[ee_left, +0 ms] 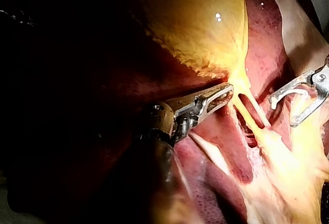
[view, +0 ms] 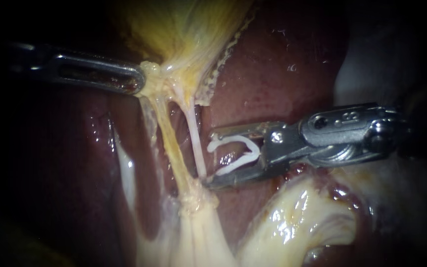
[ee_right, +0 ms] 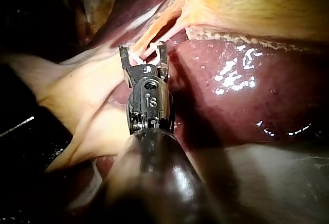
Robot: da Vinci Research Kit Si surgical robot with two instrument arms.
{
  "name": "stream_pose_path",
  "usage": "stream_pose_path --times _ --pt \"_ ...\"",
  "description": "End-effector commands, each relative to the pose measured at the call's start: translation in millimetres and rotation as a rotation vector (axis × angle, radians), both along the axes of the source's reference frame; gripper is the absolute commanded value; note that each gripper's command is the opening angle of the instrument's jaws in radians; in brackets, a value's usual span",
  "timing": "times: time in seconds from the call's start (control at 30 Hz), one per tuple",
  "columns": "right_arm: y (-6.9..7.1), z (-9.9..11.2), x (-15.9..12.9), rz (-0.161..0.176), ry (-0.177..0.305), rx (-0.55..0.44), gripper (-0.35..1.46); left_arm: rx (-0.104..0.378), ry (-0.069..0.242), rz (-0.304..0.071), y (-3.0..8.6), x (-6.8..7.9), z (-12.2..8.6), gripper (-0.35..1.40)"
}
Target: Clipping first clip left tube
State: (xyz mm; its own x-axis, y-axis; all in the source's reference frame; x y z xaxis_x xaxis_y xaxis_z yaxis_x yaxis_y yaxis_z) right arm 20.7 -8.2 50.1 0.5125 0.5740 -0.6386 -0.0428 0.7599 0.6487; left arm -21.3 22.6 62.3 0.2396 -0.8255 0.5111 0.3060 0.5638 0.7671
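Observation:
My left instrument point(view: 138, 81) comes in from the left, its jaws shut on the pale tissue where the yellow gallbladder point(view: 184, 29) narrows. Two tubes run down from there: the yellowish left tube point(view: 170, 143) and the thinner whitish right tube point(view: 195, 138). My right instrument point(view: 209, 158) holds an open white clip point(view: 233, 155) between its widely spread jaws. Those jaws stand just right of the right tube, the lower tip touching its base; neither tube lies inside the clip. The right wrist view shows the same jaws point(ee_right: 144, 50) right at the tubes point(ee_right: 154, 34).
Dark red liver point(view: 273, 64) lies behind and on both sides of the tubes. Pale, glistening fatty tissue point(view: 292, 217) bulges under my right instrument, and the tubes merge into a pale stalk point(view: 198, 227) below.

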Motion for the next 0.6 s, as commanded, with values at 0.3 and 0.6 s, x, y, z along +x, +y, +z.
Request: stream_pose_path --times 0.3,0.6 --pt "-0.7 1.4 1.0 0.009 0.018 0.066 0.48 0.0 0.0 0.0 0.0 0.0 0.0 -0.35" --pt "-2.3 3.7 2.5 -0.034 0.032 0.111 0.48 0.0 0.0 0.0 0.0 0.0 0.0 -0.35"
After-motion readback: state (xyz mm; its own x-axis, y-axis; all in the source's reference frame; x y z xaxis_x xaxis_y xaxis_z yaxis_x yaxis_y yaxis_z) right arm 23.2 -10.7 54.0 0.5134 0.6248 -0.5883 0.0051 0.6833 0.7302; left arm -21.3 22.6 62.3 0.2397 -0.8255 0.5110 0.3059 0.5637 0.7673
